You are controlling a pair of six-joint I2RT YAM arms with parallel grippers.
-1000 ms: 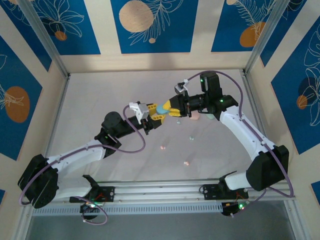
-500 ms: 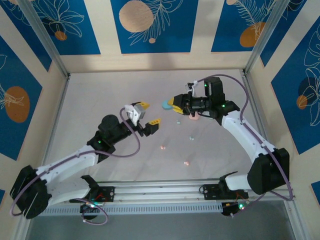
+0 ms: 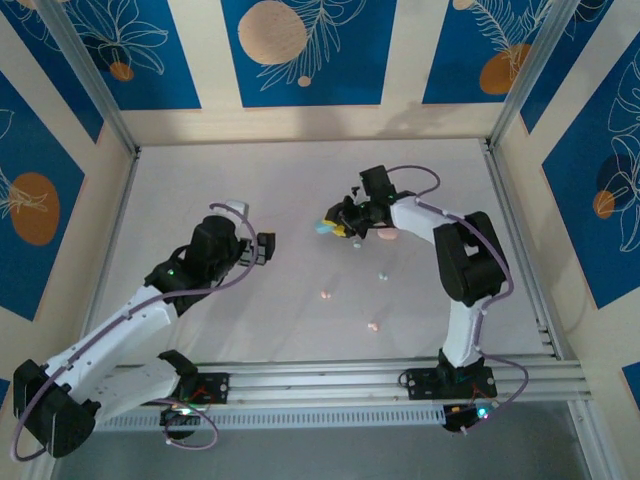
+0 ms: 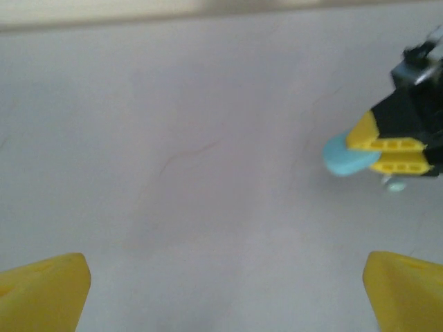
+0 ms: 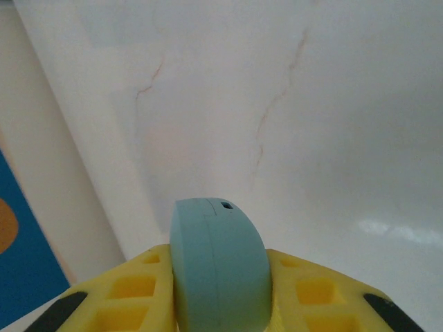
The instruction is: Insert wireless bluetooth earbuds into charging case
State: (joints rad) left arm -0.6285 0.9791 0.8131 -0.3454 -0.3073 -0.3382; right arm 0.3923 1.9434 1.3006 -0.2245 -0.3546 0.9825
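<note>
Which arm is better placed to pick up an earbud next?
Left. The left gripper is open and empty; the right gripper is clamped on the blue case. The earbuds lie loose nearby.

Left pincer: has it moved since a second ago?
Yes. The left pincer has pulled back leftward, away from the pink earbud and toward the left wall; its jaws stand open.

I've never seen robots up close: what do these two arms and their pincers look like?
The left arm and right arm have white shells, chunky black joints, small green lights and looping purple cables. The left gripper and right gripper are black, with wedge-shaped yellow fingers.
</note>
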